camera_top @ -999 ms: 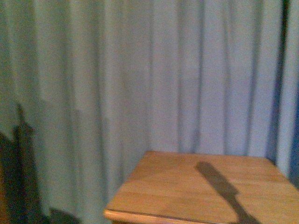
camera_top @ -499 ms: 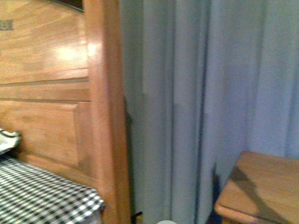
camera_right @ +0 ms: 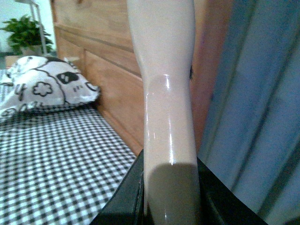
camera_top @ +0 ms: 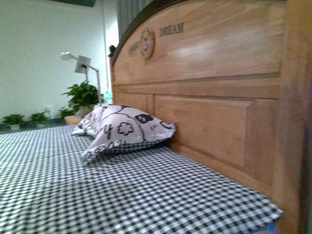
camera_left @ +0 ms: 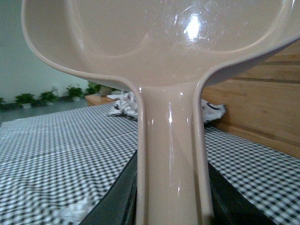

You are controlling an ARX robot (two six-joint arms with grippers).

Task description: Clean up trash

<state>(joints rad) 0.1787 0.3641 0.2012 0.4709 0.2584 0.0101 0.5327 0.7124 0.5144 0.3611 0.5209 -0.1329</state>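
In the left wrist view my left gripper (camera_left: 171, 197) is shut on the handle of the beige dustpan (camera_left: 159, 47), whose pan fills the upper part of that view. A small blurred white wad, apparently the trash (camera_left: 77, 212), lies on the checked bed sheet (camera_left: 56, 150) close by the left gripper. My right gripper (camera_right: 171, 197) is shut on the pale handle of the brush (camera_right: 164, 70); its bristles are out of view. Neither gripper nor the trash shows in the front view.
A bed with a black-and-white checked sheet (camera_top: 122, 195) lies ahead, with a patterned pillow (camera_top: 122, 129) against the tall wooden headboard (camera_top: 209, 97). Potted plants (camera_top: 83, 95) and a lamp (camera_top: 78, 61) stand beyond. A blue curtain (camera_right: 262, 117) hangs beside the headboard.
The front view has swung left, from the small wooden table and curtain, past the headboard's edge, onto the bed and pillow.
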